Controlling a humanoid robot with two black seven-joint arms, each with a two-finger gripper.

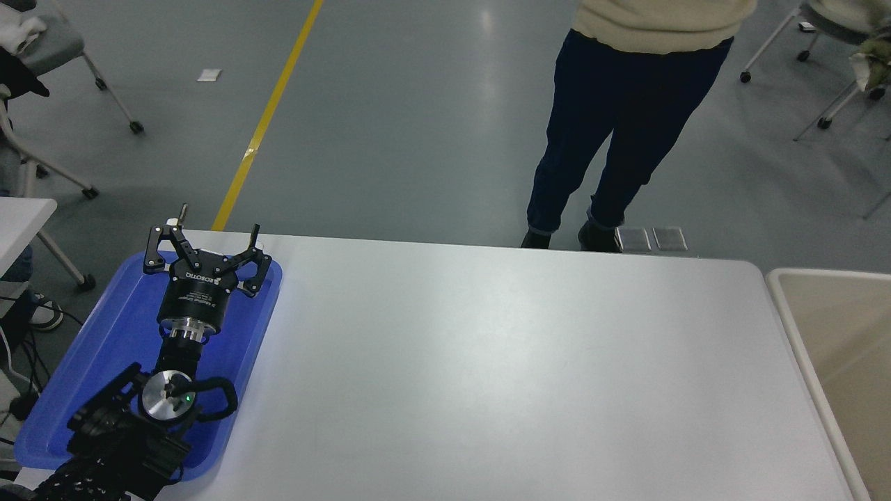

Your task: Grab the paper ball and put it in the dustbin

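The dustbin [793, 327] is cut off by the right and bottom edges. The person [612, 132] is cropped above the waist, and the left arm's base runs off the lower left corner.

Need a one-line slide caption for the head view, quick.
Left gripper parked open over blue tray; dustbin at table's right.

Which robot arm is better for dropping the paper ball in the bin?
Likely the right: the dustbin is at the table's right edge. The left end effector is parked open over the blue tray, far left. Right arm and ball are out of view.
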